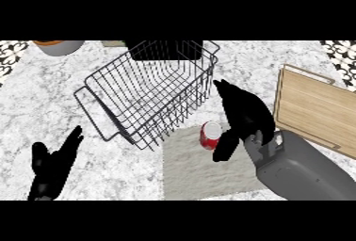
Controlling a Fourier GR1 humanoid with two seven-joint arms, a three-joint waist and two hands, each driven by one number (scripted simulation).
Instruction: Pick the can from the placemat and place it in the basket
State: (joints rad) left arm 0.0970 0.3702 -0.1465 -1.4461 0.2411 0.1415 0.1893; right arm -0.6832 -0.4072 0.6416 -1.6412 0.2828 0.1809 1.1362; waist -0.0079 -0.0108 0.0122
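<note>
My right hand [243, 115] is open, fingers straight, just beside the one red can [211, 135], maybe touching, hard to tell. Can stands on the one grey placemat [198, 174], near the one wire basket [142, 101]. Left hand [52, 164] rests open, lower left. One wooden board [316, 113], marble counter [42, 113].

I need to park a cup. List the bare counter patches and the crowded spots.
Bare counter between the basket and left hand; also the placemat's near half. Crowded around the can, with the right hand beside it and the basket close.
</note>
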